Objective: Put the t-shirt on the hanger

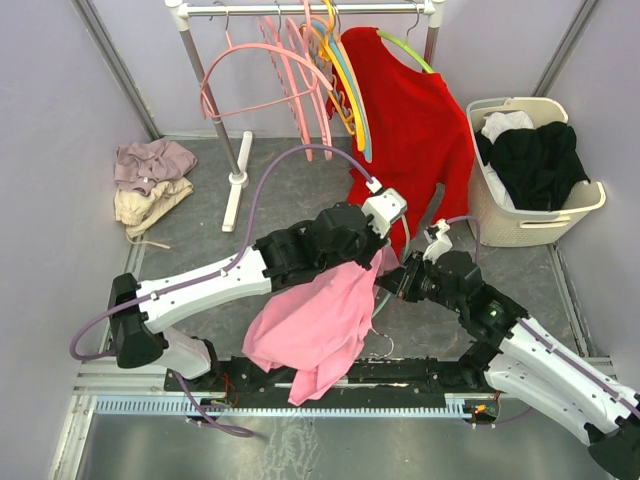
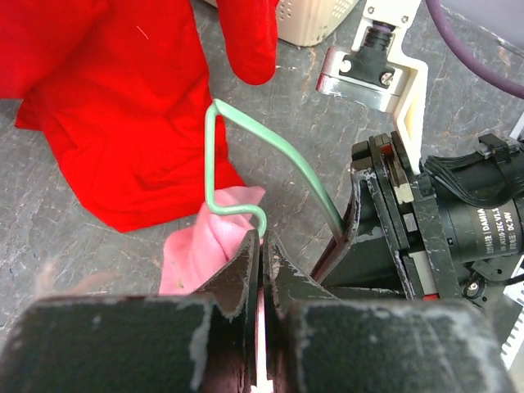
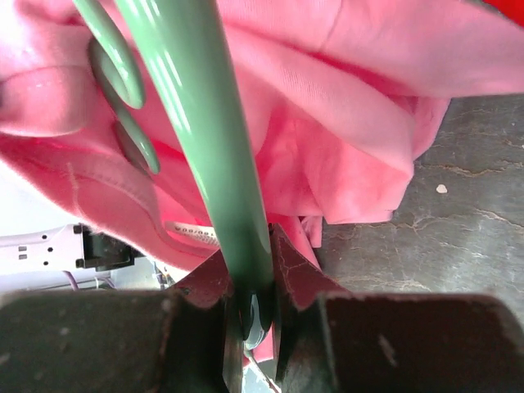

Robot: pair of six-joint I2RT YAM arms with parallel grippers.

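Note:
The pink t-shirt point(image 1: 315, 325) hangs bunched from my left gripper point(image 1: 383, 258) down over the near rail. In the left wrist view the left gripper point(image 2: 264, 241) is shut on a thin fold of the t-shirt point(image 2: 205, 241). The mint-green hanger point(image 2: 214, 155) rises just beyond its tips, with its bent end poking out of the pink cloth. My right gripper point(image 1: 397, 283) sits close beside the left one. In the right wrist view it point(image 3: 250, 246) is shut on the hanger's bar point(image 3: 209, 131), with the t-shirt point(image 3: 344, 106) draped around the bar. Most of the hanger is hidden in the top view.
A clothes rack point(image 1: 300, 10) at the back holds pink hangers point(image 1: 290, 70) and a red shirt point(image 1: 410, 120) on a lime-green hanger. A cream laundry basket point(image 1: 530, 225) of dark and white clothes stands at the right. A heap of beige and mauve clothes point(image 1: 150, 180) lies at the left.

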